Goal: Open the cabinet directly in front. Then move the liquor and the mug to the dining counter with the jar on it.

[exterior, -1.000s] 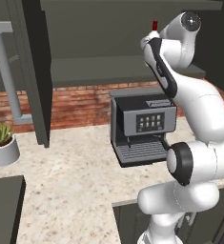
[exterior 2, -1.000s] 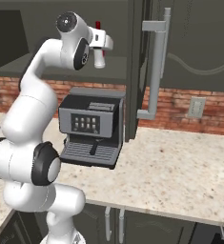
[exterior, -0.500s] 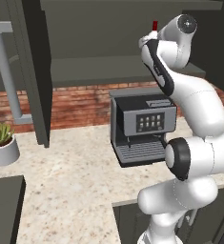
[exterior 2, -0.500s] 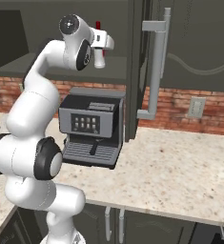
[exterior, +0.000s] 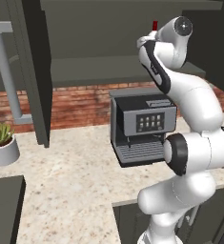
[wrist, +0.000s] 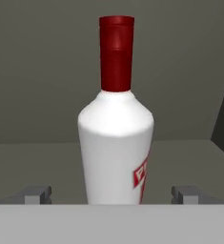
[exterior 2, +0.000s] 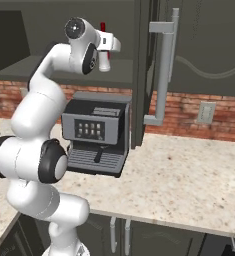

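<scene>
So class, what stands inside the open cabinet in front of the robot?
The liquor stands upright on the cabinet shelf, just beyond the open fingers of the gripper. The arm covers part of the shelf, so anything further there is hidden.

The liquor [wrist: 116,147] is plain white with a dark red cap, plus a bit of red label at lower right, maybe lettering, too cropped to read. Cabinet [exterior 2: 199,60] doors are dark grey with pale grey bar handles. Red brick wall [exterior: 80,102], beige speckled worktop [exterior 2: 189,185], black-and-grey coffee machine [exterior: 142,126], green plant [exterior: 0,133] in a white pot at far left.
</scene>
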